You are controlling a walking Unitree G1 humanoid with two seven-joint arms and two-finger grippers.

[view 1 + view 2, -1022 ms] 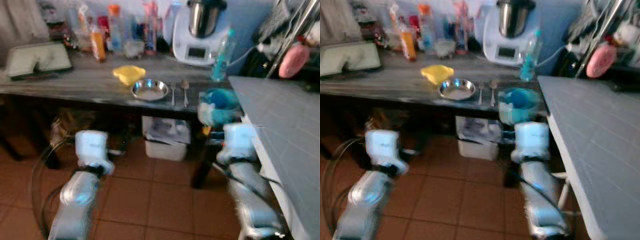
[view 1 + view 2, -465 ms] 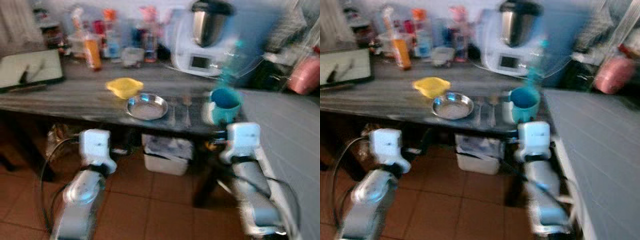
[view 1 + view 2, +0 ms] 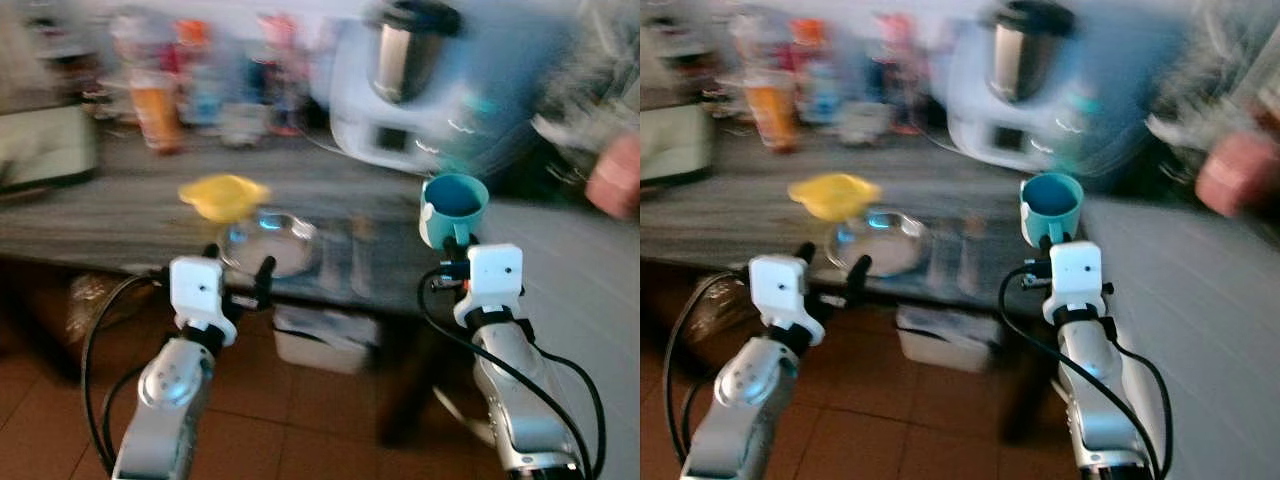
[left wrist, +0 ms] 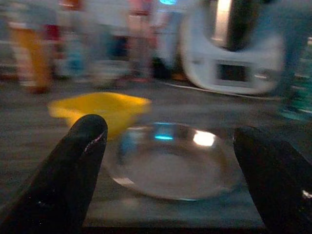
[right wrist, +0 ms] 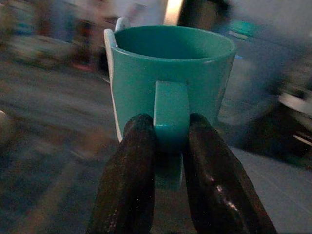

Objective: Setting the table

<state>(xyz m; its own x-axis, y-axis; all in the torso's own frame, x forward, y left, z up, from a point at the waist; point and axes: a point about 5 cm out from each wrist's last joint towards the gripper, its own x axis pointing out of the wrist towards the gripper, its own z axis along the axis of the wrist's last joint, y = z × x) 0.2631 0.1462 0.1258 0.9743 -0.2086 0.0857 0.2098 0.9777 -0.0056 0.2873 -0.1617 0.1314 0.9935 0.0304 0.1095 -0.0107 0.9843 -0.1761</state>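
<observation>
Teal ceramic mug (image 5: pixel 168 78): upright, handle pinched by right gripper (image 5: pixel 168 161).
Left gripper (image 3: pixel 237 280): jaws spread, at worktop (image 3: pixel 120 215) front edge.
Round steel plate (image 4: pixel 173 161): near front edge, beside yellow plastic bowl (image 4: pixel 100 109).

Shiny metal, matt plastic and a streaked stone-like top.

We see a metal plate (image 4: pixel 171 165) with a polished, mirror-like finish that throws back bright spots, beside a yellow bowl (image 4: pixel 100 108) that looks like smooth matt plastic. The teal mug (image 5: pixel 168 80) has a smooth, softly satin surface, pinched by its handle between our right gripper (image 5: pixel 168 146)'s dull black, slightly scuffed fingers. The counter (image 3: pixel 120 215) looks grey, streaked and faintly glossy. Our arms look like brushed silver metal.
</observation>
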